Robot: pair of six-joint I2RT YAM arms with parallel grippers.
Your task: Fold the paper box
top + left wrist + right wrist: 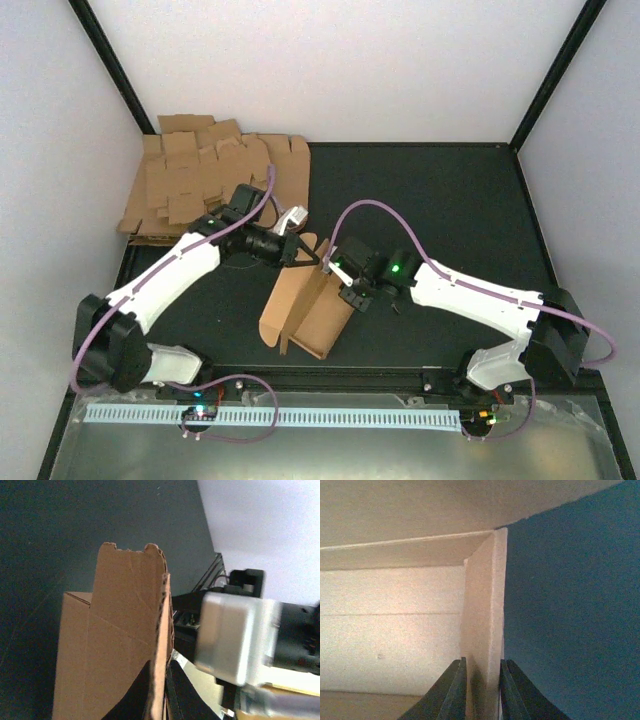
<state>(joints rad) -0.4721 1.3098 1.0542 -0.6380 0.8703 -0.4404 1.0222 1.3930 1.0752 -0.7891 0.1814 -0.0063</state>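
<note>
Left gripper point(157, 682) and right gripper point(481, 672) each pinch the paper box point(310, 305); if you pull unevenly, 1 panel may tear.

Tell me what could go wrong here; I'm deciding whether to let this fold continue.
The left fingers and right fingers each pinch only a thin edge of the box; pulling apart could tear it or let it slip out. Its raised panels seem held up only by those grips; a release could drop them flat.
</note>
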